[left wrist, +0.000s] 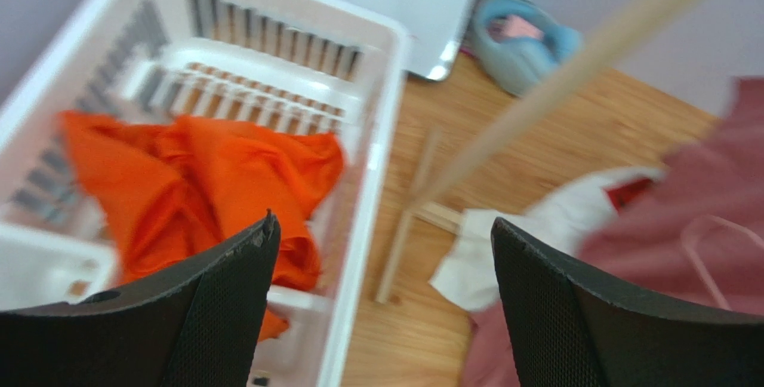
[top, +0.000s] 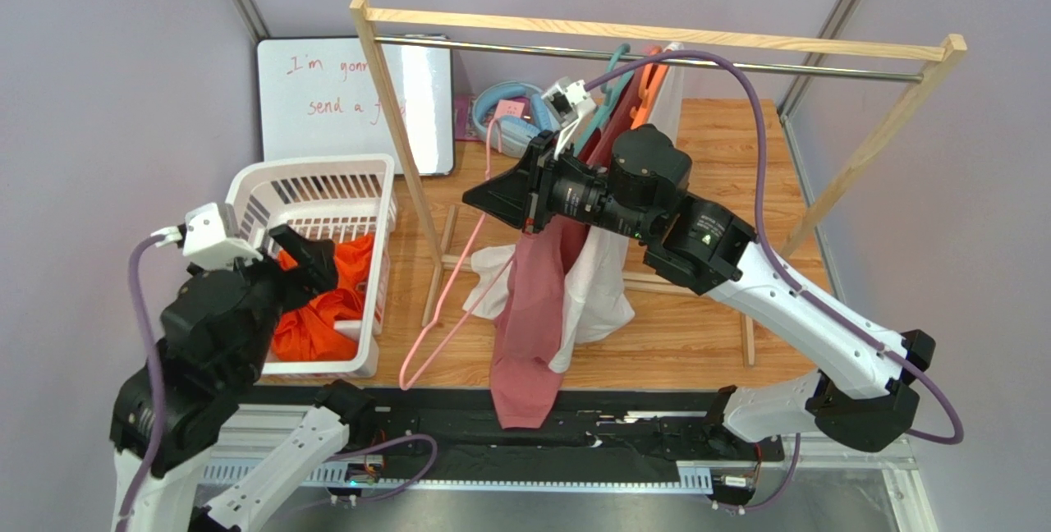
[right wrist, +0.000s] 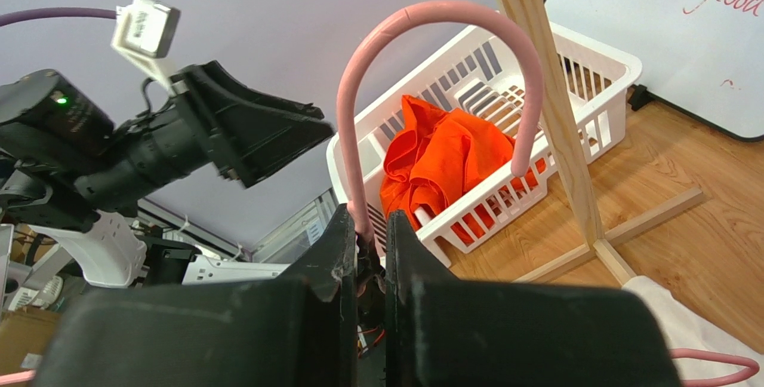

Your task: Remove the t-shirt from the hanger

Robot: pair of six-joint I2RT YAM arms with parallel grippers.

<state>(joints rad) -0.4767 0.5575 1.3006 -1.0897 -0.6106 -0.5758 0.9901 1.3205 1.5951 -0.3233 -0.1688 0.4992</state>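
The left arm sits folded low at the near left corner, elbow bent and wrist tipped forward and down. This puts the left gripper [left wrist: 384, 226] above the near end of a white slatted plastic laundry basket [top: 315, 169]. Its two black jaws stand wide apart with nothing between them. The crumpled orange t-shirt [left wrist: 206, 181] lies inside the basket, below and beyond one jaw, off the hanger, while the other jaw hangs over the wooden tabletop [top: 703, 323] beside the basket wall. The right arm climbs from its base at the near right and stretches across to the left, forearm raised and wrist roughly level, fingers pointing toward the basket. The right gripper [right wrist: 369, 226] has its jaws pinched almost together on the neck of a thin pink hanger [right wrist: 439, 9]. The hook arches up past the fingertips, and the frame dangles below them. A dusty-red garment [top: 531, 335] and a white garment [top: 598, 292] hang just behind and under these jaws, beneath the light wooden clothes rack [top: 642, 30]. Whether either one touches the hanger cannot be told.
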